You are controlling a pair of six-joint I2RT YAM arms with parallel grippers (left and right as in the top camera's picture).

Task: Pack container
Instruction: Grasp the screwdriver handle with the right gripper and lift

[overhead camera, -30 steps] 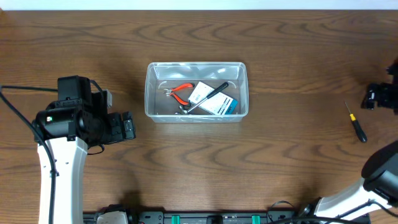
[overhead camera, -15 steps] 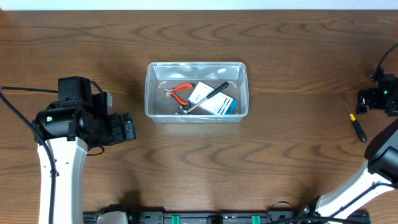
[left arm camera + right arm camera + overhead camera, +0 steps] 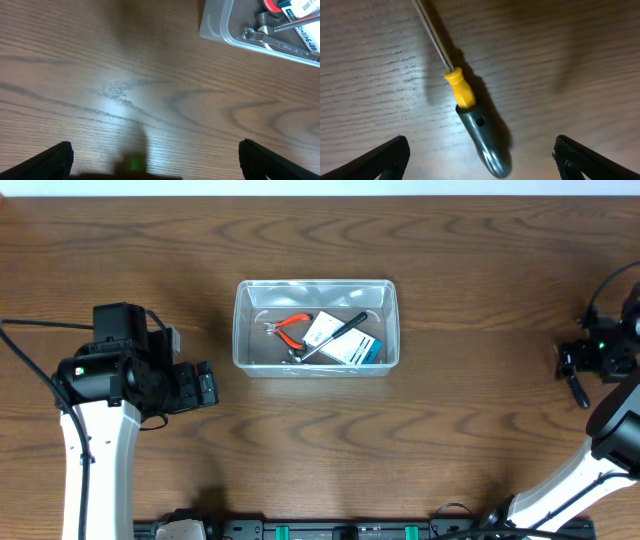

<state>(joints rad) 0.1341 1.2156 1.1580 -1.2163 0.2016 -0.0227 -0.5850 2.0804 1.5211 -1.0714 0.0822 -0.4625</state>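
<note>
right gripper (spread) now over screwdriver

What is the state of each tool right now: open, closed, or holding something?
Left tool: open, holding nothing.
Right tool: open, empty, above the screwdriver with yellow collar and dark grey handle.

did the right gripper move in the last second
Yes. In the overhead view the right gripper shifted left and down the image, now over the screwdriver, which stayed put.
</note>
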